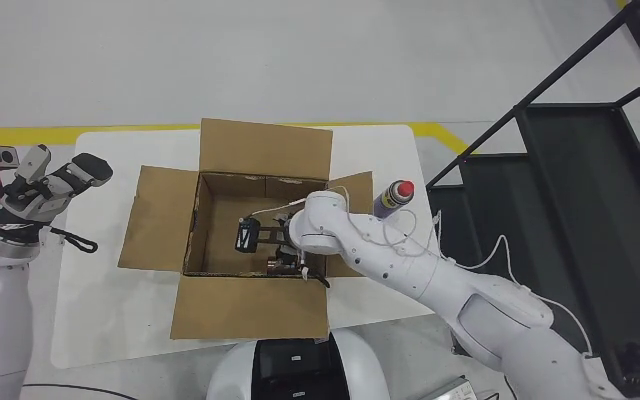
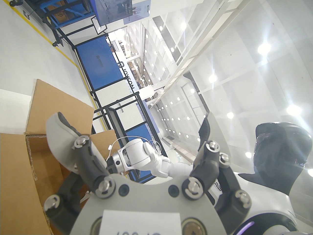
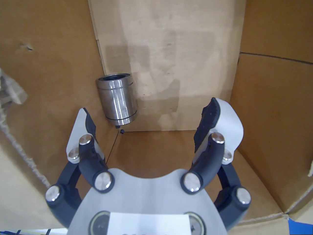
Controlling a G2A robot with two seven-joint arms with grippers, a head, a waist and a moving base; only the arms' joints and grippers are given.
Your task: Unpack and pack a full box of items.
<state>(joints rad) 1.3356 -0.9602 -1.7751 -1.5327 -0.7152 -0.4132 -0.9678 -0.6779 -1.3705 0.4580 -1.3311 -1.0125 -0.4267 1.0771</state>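
An open cardboard box (image 1: 158, 215) sits in the middle of the white table (image 1: 100, 300), its four flaps folded out. My right gripper (image 3: 149, 121) is down inside the box, open with nothing between its fingers. A shiny steel cylinder (image 3: 117, 99) with a dark bore lies on its side on the box floor against a wall, just beyond one finger (image 3: 85, 123). From above, the right gripper (image 1: 262, 240) sits deep in the box. My left gripper (image 2: 132, 135) is held up off the table's left edge, open and empty, with a box flap (image 2: 58, 108) beside it.
A spray can with a red cap (image 1: 393, 196) stands on the table just right of the box. A dark metal staircase (image 1: 560, 170) runs along the right side. Bare table lies left of the box.
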